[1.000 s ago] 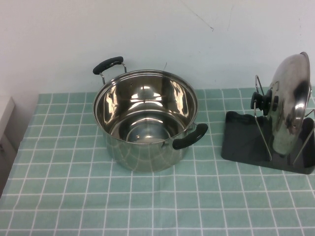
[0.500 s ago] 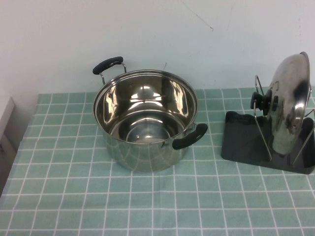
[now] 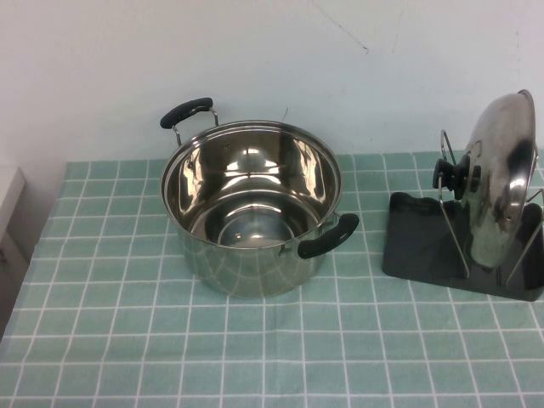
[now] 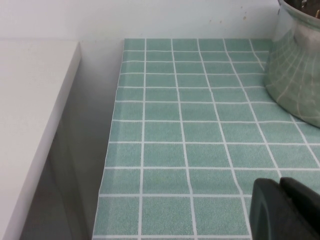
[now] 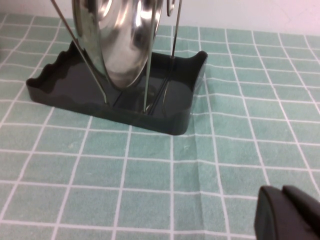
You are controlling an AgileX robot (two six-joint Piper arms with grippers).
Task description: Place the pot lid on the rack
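**Lid propped on the rack, both grippers low and away from it**

The left gripper (image 4: 285, 210) appears only in its own wrist view, as a dark corner hovering over the green checked tablecloth (image 4: 200, 130) near the cloth's left edge. Beside that edge is a white counter (image 4: 30, 115). Ahead of this gripper and off to one side stands the steel pot (image 4: 297, 75), well apart from it. Its fingers appear pressed together with nothing between them.

In the high view the pot (image 3: 252, 204) sits uncovered near the middle of the cloth (image 3: 102, 340), one black handle toward the wall and the other toward the rack.

To the pot's right lies the rack (image 3: 425, 246), a dark tray with silver wire loops rising from it. The pot lid (image 3: 501, 178) stands on edge inside the loops, leaning, its black knob (image 3: 455, 174) facing the pot.

The right gripper (image 5: 287, 212) shows only in its wrist view, low over the cloth. The rack (image 5: 125, 107) lies ahead of it, near but not touching, with the lid (image 5: 117, 35) held between the wires. This gripper's fingers also appear closed and hold nothing.
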